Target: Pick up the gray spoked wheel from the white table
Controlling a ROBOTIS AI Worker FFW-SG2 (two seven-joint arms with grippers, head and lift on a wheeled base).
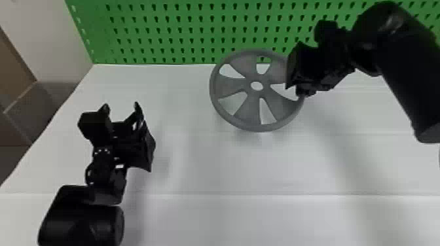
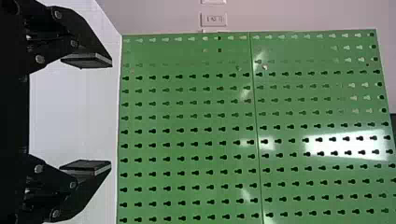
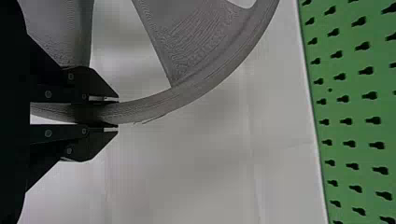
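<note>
While the gray spoked wheel (image 1: 248,109) is over the far part of the white worktop (image 1: 196,163), its rim is clamped between the fingers of the right gripper (image 1: 298,90). Wheel appears lifted; clearance beneath hard to judge. Left gripper (image 1: 121,105): empty, fingers spread wide, above worktop's left side. Green pegboard (image 1: 183,32): upright behind, along worktop's far edge.

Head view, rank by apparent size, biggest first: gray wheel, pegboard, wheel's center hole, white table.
1. White table
2. Pegboard, partly behind wheel and right arm
3. Gray wheel
4. Center hole
</note>
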